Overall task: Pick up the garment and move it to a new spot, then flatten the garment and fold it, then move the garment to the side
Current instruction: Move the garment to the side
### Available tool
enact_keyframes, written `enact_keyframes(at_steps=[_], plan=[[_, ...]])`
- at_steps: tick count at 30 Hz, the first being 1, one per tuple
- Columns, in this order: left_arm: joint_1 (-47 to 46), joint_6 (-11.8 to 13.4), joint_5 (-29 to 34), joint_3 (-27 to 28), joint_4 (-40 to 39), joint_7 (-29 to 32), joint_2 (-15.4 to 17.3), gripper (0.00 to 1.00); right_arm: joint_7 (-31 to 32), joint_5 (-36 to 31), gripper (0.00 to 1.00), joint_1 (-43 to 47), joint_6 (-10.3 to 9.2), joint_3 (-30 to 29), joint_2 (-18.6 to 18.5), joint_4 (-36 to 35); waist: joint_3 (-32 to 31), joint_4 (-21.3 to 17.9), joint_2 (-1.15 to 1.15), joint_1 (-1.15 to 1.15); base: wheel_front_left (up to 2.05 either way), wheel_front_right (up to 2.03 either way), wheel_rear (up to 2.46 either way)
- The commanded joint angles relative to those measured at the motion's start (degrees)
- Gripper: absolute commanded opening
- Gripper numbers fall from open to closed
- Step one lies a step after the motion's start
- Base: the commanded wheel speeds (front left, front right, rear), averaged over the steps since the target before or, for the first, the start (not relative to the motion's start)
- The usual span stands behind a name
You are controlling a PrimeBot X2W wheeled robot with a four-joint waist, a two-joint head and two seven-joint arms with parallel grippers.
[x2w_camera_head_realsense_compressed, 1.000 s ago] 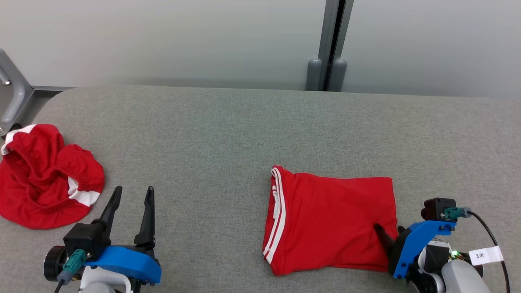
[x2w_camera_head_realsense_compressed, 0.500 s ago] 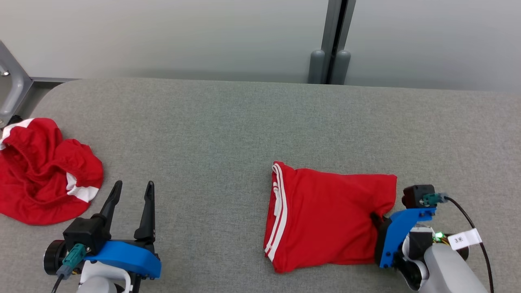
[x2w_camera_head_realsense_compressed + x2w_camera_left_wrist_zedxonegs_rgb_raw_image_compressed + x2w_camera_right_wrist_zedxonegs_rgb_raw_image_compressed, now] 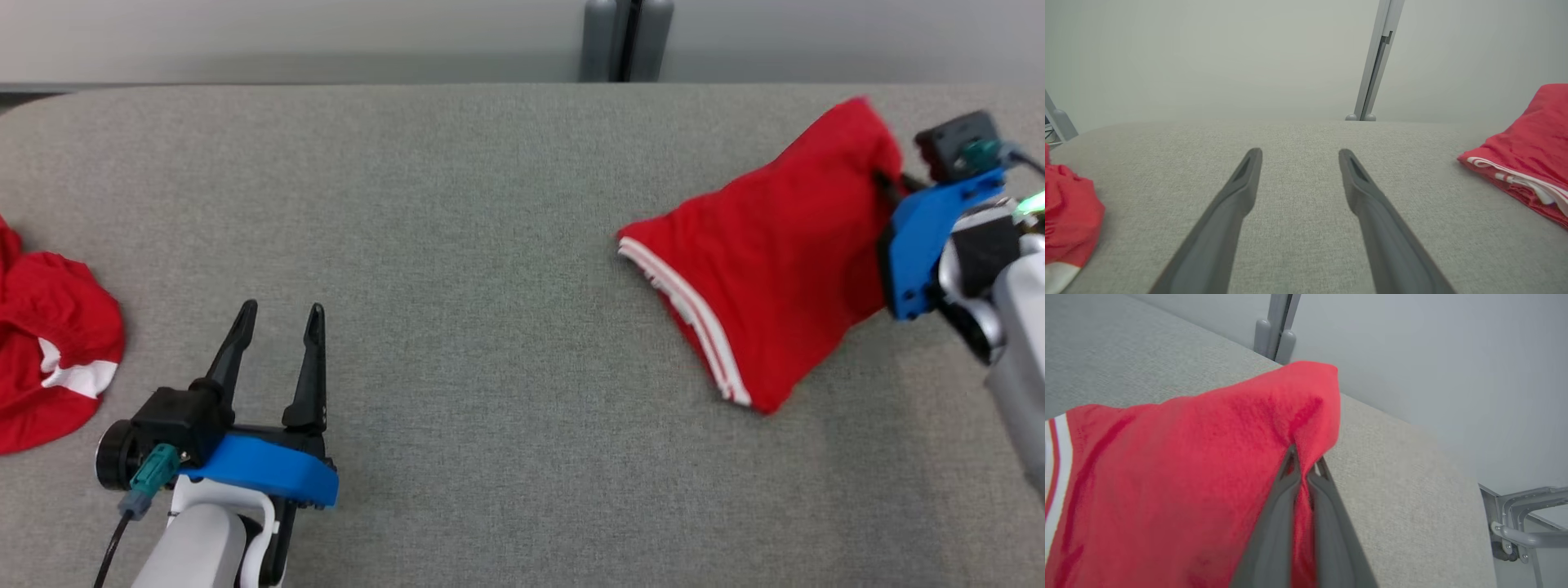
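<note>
My right tool [image 3: 888, 181] is clamped narrow on the right side edge of the folded garment [image 3: 759, 253], which sits toward the far right of the counter [image 3: 490, 204]. In the right wrist view both fingers are pinched together with a ridge of red cloth between them. The gripped edge appears raised. The white-striped edge sits lower, toward the counter's middle, and I judge that it rests on the surface.

My left tool [image 3: 282, 314] stands wide and holds nothing. It is above bare counter at the near left, well apart from the garment.

Hazards from this state:

1. Unfolding. I hold only one side edge, so the trailing layers can drag on the fabric-covered counter, peel apart and spoil the fold.
2. Partial grip. I cannot tell how many layers sit between the fingers. If only the top layers are caught, the lower ones may slide out.
3. Slip. The hold is near the fingertips, so a quick move could pull the cloth free.
4. Overshoot. The counter's right edge looks near, and cloth set down there could hang over or fall off.
5. A crumpled red cloth [image 3: 49, 343] lies at the far left. It is no obstacle to this move.
</note>
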Motion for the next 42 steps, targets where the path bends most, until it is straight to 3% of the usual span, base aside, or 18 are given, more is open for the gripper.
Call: enact_keyframes(at_steps=[1,11,19,24,31,32,33,42], plan=[[-1.91,-0.28,0.51,0.15,-0.61,-0.21,-0.22,1.0,0.05,-0.24,0.0,-2.94,-0.01,0.54,-2.92,-0.2,2.29,0.51,-0.01,-0.01,0.0,0.0,0.0],[-8.1,-1.17,4.36,1.82,-6.94,-0.25,0.54,1.0,-1.91,-3.84,0.0,-10.64,-0.02,-5.46,-17.29,-1.13,13.15,-1.47,-0.01,-0.01,0.0,0.0,0.0],[-11.62,-1.72,6.57,2.63,-8.91,-0.25,0.25,1.0,-8.22,-9.06,0.0,-10.04,-0.02,-9.19,-24.77,-3.53,18.94,-2.72,-0.01,-0.01,0.0,0.0,0.0],[-12.11,-2.09,7.07,3.03,-9.19,-0.26,0.86,1.0,-9.35,-9.72,0.0,-10.91,-0.03,-8.57,-27.53,-4.85,20.13,-3.11,-0.01,-0.01,0.0,0.0,0.0],[-11.93,-2.12,7.26,3.48,-9.28,-0.26,1.15,1.0,-11.24,-9.37,0.0,-9.79,-0.03,-8.55,-28.54,-5.76,20.5,-3.13,-0.01,-0.01,0.0,0.0,0.0],[-11.9,-2.12,7.31,3.48,-9.23,-0.26,1.11,1.0,-11.69,-9.43,0.42,-9.69,-0.03,-8.24,-28.29,-5.85,20.44,-3.1,-0.01,-0.01,0.0,0.0,0.0],[-11.79,-2.08,7.37,3.48,-9.22,-0.26,0.99,1.0,-11.91,-9.76,1.0,-9.69,-0.03,-8.07,-27.96,-5.83,20.33,-3.12,-0.01,-0.01,0.0,0.0,0.0],[-9.78,-1.94,6.96,3.82,-7.84,-0.26,-0.03,1.0,-16.94,-8.72,1.0,-6.4,-0.03,-6.19,-23.84,-5.73,15.2,-2.17,-0.01,-0.01,0.0,0.0,0.0]])
